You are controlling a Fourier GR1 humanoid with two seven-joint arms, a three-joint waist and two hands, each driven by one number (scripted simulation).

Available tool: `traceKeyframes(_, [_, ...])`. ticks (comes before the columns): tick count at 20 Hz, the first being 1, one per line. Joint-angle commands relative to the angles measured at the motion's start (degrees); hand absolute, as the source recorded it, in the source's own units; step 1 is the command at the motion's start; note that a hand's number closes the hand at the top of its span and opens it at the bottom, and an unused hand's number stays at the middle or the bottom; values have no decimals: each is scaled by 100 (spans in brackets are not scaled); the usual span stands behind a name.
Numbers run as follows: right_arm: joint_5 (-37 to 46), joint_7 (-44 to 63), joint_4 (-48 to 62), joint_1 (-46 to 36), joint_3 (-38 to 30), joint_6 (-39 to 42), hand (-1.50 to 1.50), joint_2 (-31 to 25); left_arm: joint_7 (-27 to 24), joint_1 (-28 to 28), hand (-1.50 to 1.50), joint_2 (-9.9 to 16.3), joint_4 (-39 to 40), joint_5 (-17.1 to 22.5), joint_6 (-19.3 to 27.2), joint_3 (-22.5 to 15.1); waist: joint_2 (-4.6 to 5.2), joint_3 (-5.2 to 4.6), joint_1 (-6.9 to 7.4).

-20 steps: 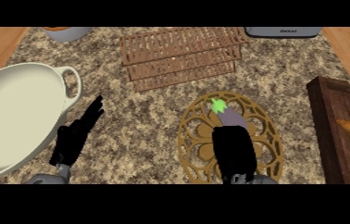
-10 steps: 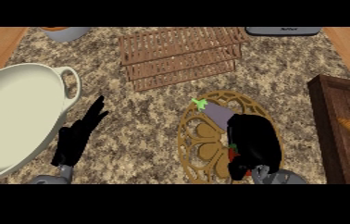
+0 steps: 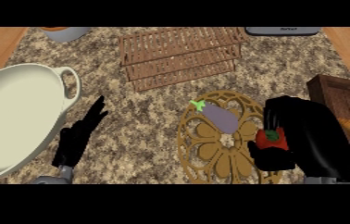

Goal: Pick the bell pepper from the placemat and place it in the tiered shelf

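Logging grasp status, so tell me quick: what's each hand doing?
Left hand: open, holding nothing.
Right hand: fingers curled round the bell pepper.

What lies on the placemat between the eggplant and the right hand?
In the head view, only the red bell pepper, at the right edge of the round placemat. The right hand curls round it; the eggplant lies to its upper left, apart from it.

Speckled stone counter (image 3: pixel 157 112), slatted wooden tiered shelf (image 3: pixel 181 54), glossy cream pot (image 3: pixel 27 112), matt black hands.
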Motion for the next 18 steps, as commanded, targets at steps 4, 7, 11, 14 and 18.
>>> traceKeyframes(4, [-311, 140, -508, -1163, -1107, -262, 150, 370, 221, 37, 0, 173, 29, 104, -243, 141, 31, -13, 54])
traceKeyframes(7, [-465, 657, -323, -2142, -1408, 119, 150, 604, 361, 107, 0, -74, -189, -151, 8, -85, 25, -16, 73])
traceKeyframes(11, [-429, 781, 679, -3319, -1665, 186, 150, 637, 331, -179, 0, 3, 103, -75, -182, 163, 33, -18, 77])
traceKeyframes(14, [-448, 383, 1674, -4016, -2132, 24, 150, 322, -130, -85, 0, -246, 419, -217, -67, 64, 48, -21, 90])
traceKeyframes(18, [94, 60, 2978, -4497, -1992, -685, 150, 366, 86, 43, 0, -145, 90, -228, -136, 82, 50, -17, 145])
